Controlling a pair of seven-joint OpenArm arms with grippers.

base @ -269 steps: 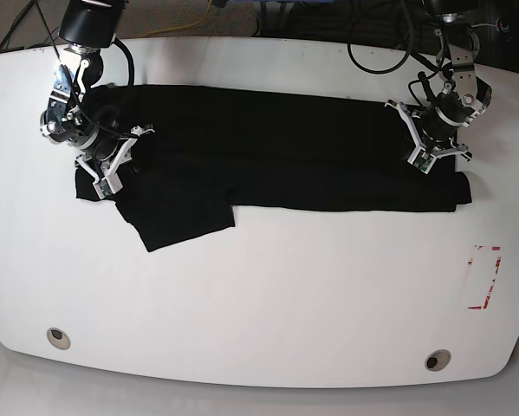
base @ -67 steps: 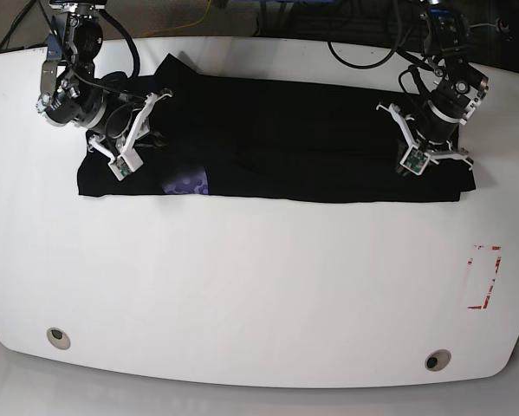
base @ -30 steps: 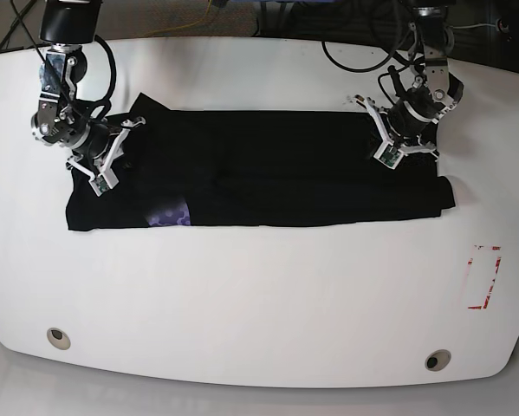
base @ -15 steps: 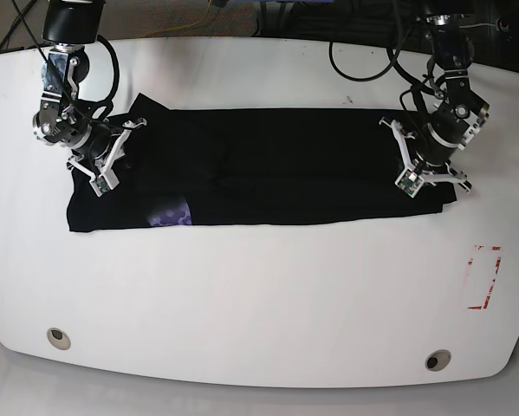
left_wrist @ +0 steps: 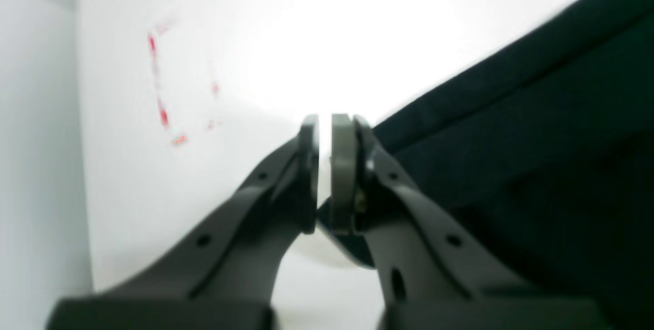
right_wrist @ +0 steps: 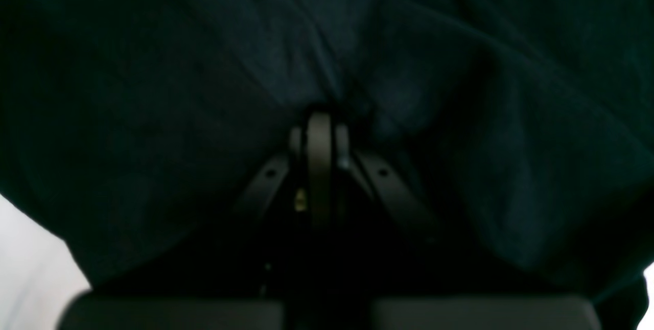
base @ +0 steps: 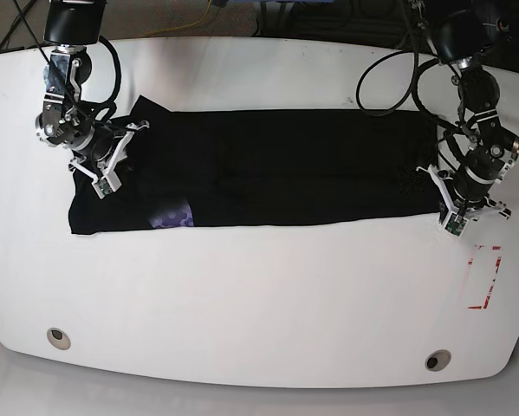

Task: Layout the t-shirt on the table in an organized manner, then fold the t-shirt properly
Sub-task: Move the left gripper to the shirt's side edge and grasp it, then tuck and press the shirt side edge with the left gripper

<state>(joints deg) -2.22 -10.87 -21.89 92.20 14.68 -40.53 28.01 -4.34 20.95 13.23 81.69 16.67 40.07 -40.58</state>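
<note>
One black t-shirt (base: pixel 276 169), two arms, one white table (base: pixel 259 295). The shirt lies in a long band between the pincers. Left gripper (base: pixel 450 218), arm bent down at the shirt's corner, is shut on nothing w/ only a sliver of gap (red outline mark (base: pixel 484 277) just beyond it). Right gripper (base: pixel 101 178), angled low, is clamped tight into the cloth.

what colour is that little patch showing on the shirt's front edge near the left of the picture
Purple patch on the black shirt; clearest in the base view.
</note>
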